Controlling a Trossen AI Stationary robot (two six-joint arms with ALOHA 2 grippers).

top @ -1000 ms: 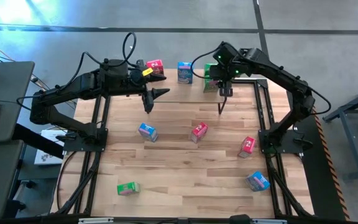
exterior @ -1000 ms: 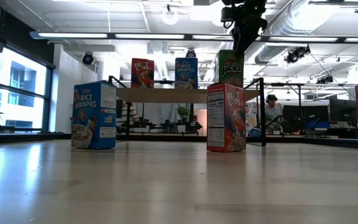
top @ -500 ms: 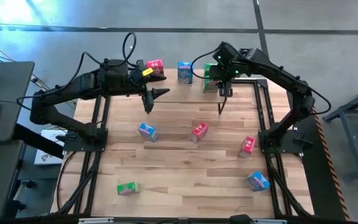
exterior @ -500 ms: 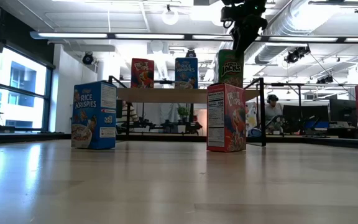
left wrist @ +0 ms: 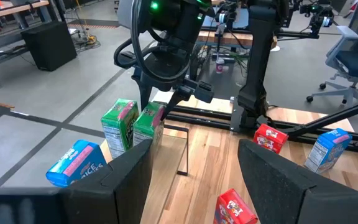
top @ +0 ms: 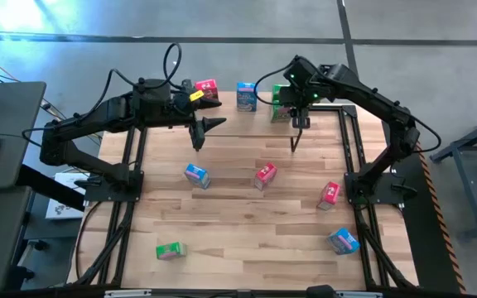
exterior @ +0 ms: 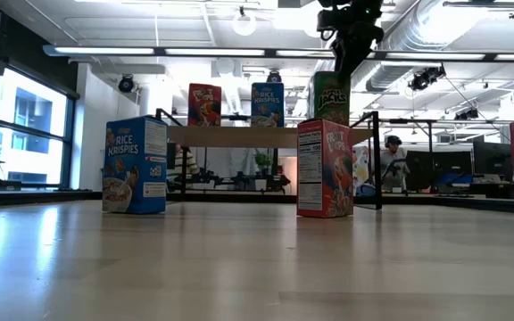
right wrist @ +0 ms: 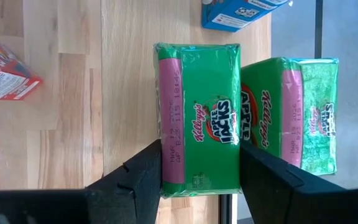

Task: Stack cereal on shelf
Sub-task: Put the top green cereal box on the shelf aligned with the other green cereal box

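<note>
The shelf (exterior: 239, 136) stands at the table's far edge. A red cereal box (exterior: 204, 104) and a blue one (exterior: 268, 104) stand upright on it. At its right end my right gripper (right wrist: 201, 152) is shut on a green cereal box (right wrist: 197, 118), beside a second green box (right wrist: 291, 112). The low view shows only one green box (exterior: 330, 98). My left gripper (top: 215, 124) hangs open above the table near the shelf's left end. Nothing is between its fingers (left wrist: 135, 174). My right gripper pinches the green box between its two fingers. One finger (right wrist: 142, 177) lies against one broad face, the other against the opposite side. It comes slanting down from above right. The box stands upright, its bottom level with the shelf top; whether it rests there I cannot tell.
More cereal boxes lie scattered on the table: a blue one (top: 195, 175), a red one (top: 265, 174), another red (top: 330, 192), a blue one (top: 344, 241) and a green one (top: 171, 250). Black frame rails run along both table sides. A person sits in the room beyond.
</note>
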